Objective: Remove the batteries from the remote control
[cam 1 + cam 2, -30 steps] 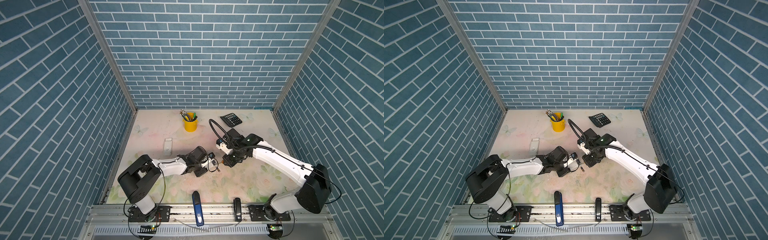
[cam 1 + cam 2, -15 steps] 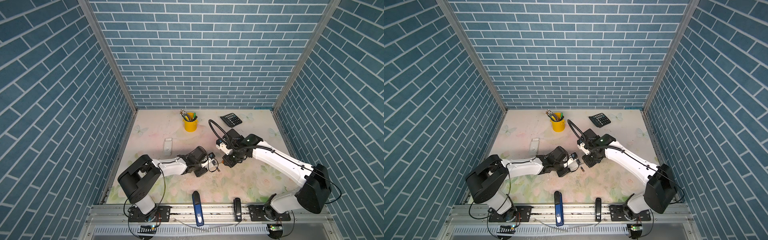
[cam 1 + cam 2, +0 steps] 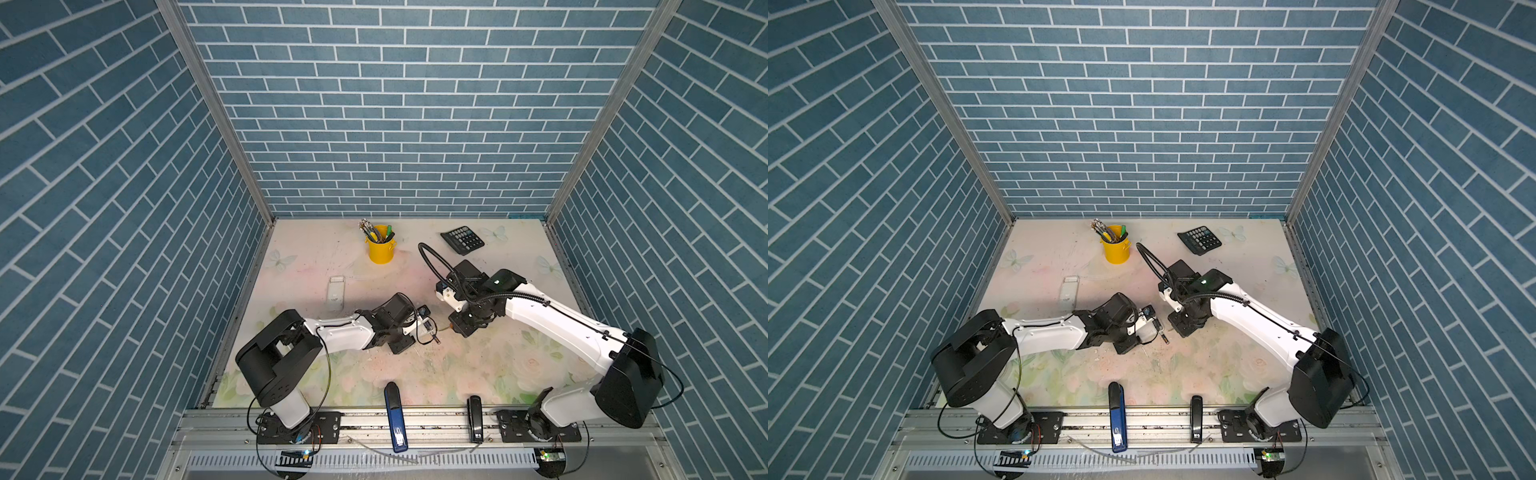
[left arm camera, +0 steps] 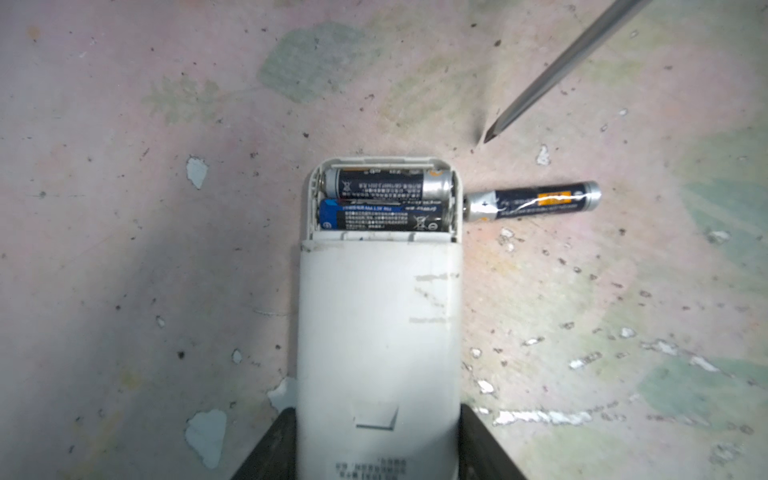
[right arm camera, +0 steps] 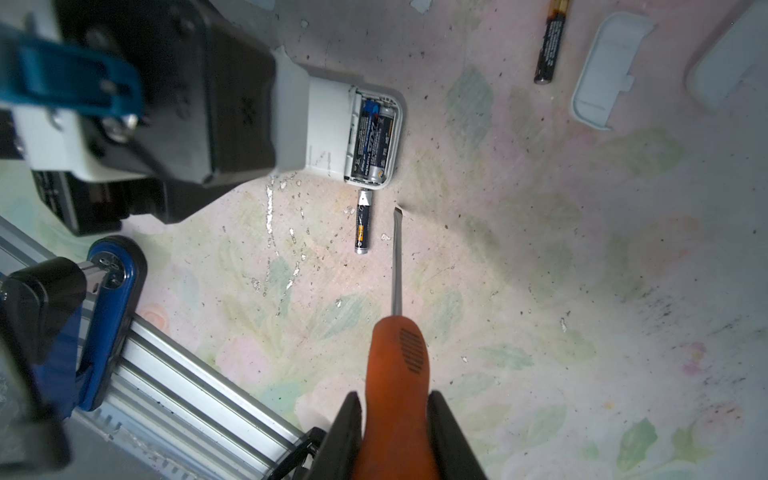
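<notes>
My left gripper (image 4: 378, 449) is shut on the white remote control (image 4: 378, 332), which lies flat on the table with its battery bay uncovered. Two batteries (image 4: 386, 185) sit side by side in the bay. A third battery (image 4: 536, 201) lies loose on the table, touching the remote's long side. My right gripper (image 5: 395, 424) is shut on the orange handle of a screwdriver (image 5: 397, 365). Its blade tip hovers just beside the loose battery (image 5: 363, 222), clear of the remote (image 5: 332, 133). Another battery (image 5: 549, 45) lies farther off next to a white cover (image 5: 602, 70).
A second white remote (image 3: 336, 293) lies at the left. A yellow pen cup (image 3: 380, 249) and a black calculator (image 3: 462, 240) stand at the back. A blue stapler (image 3: 395, 415) and a black stapler (image 3: 475, 417) rest on the front rail.
</notes>
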Tool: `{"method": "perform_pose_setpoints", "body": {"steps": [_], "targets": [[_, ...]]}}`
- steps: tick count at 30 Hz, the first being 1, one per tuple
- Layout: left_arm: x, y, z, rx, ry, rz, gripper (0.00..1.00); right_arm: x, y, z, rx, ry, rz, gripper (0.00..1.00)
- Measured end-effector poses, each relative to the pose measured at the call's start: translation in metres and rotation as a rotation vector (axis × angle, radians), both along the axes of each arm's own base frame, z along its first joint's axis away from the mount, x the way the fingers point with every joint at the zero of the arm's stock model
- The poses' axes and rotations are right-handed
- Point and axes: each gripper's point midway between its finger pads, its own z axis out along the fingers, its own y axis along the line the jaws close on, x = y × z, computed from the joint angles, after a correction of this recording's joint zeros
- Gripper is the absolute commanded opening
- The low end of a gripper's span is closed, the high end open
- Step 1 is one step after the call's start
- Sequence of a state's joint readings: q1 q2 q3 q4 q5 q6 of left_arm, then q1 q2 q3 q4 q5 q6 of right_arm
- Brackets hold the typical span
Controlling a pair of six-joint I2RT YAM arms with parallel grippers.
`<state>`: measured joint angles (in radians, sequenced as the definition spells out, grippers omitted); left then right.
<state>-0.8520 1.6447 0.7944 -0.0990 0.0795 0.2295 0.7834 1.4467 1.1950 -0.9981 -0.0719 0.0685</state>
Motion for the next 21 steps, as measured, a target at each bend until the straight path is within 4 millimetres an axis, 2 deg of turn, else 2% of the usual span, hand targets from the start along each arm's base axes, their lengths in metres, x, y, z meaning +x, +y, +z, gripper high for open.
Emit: {"method": "perform_pose_setpoints", "body": {"steps": [10,21], "targets": [[0.0005,-0.0007,0.0005,0.007,-0.011,-0.009,0.36,-0.0048,0.0012,0.0075,0.027,-0.008,0.05,0.0],[0.0014,-0.0011,0.0005,0.01,-0.014,-0.011,0.36,-0.0067,0.0055,0.0056,0.035,0.006,0.098,0.0]]}}
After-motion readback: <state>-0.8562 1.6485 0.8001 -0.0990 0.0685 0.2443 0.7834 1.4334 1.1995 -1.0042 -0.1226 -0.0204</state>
